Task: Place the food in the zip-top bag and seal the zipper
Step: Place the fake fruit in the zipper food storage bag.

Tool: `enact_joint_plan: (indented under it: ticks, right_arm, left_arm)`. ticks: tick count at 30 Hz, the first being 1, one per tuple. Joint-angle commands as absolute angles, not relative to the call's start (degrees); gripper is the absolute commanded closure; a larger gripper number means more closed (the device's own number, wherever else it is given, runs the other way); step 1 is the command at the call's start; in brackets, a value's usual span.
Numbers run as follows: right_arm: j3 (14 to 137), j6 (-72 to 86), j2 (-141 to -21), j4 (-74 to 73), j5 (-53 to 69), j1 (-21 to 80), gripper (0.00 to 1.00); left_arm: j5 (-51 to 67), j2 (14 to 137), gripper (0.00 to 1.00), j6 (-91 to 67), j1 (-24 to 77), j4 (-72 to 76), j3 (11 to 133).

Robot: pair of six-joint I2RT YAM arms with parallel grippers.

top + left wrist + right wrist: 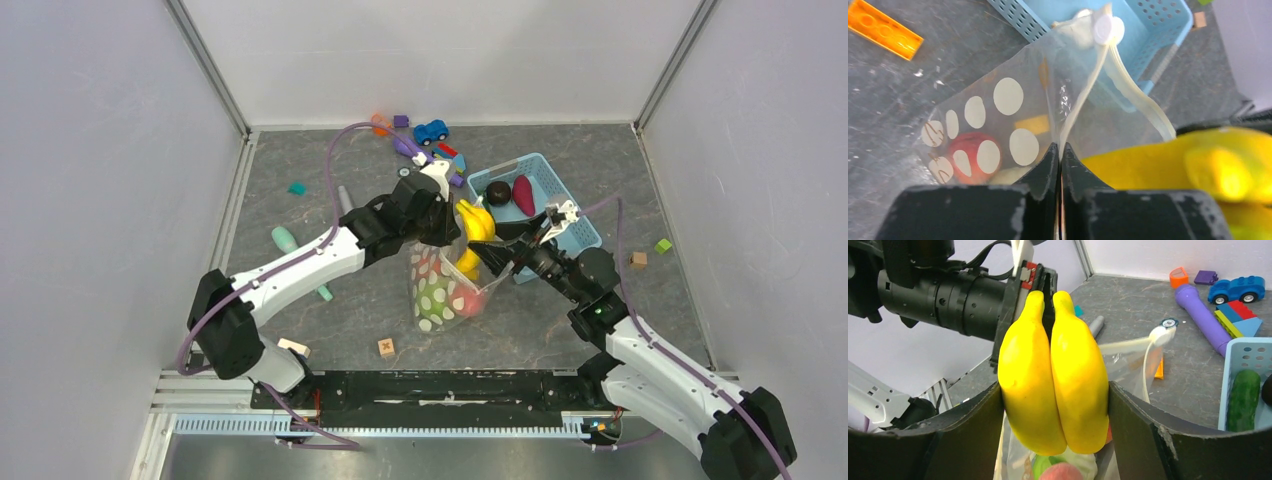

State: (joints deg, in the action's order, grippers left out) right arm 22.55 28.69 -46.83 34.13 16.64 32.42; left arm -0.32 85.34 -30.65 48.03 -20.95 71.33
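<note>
The zip-top bag (440,295), clear with pale dots, stands mid-table with its mouth up. My left gripper (1060,148) is shut on the bag's mouth edge, where the whitish zipper (1083,95) strip runs away from the fingertips. My right gripper (1054,390) is shut on the yellow banana bunch (1053,370) and holds it upright over the bag's open mouth (1128,360). Inside the bag lie a red peach (968,155), a green cabbage (1050,465) and a pink piece (1063,472). In the top view the banana (476,225) sits between both grippers.
A light blue basket (535,158) stands right behind the bag, holding a dark round piece (498,192), a dark red piece (523,195) and a green cucumber (1243,400). A blue toy car (431,131), a purple tube (1203,315) and coloured blocks lie at the back. An orange block (883,30) lies near the bag.
</note>
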Motion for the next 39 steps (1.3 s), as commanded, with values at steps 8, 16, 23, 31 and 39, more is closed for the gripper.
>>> enact_joint_plan:
  ticks: [8,16,23,31,39]
  right_arm:
    - [26.46,23.05,-47.18,24.2,20.54,32.92,1.0]
    - [32.94,17.62,-52.0,16.06,19.28,33.63,1.0]
    - [39.36,9.76,-56.76,8.92,19.57,39.09,1.0]
    - [31.13,7.83,-54.83,31.56,10.63,42.29,1.0]
    - [22.33,4.84,-56.83,56.95,10.88,43.45,1.0]
  left_arm:
    - [-21.49,82.17,0.98,-25.02,47.99,-24.58,78.61]
    - [-25.63,76.87,0.98,-23.91,48.01,-26.68,78.26]
    - [-24.41,76.6,0.98,-23.88,47.99,-27.32,78.9]
    - [-19.63,77.42,0.98,-27.56,48.12,-28.9,78.51]
    - [-18.28,74.34,0.98,-32.37,48.16,-29.8,75.06]
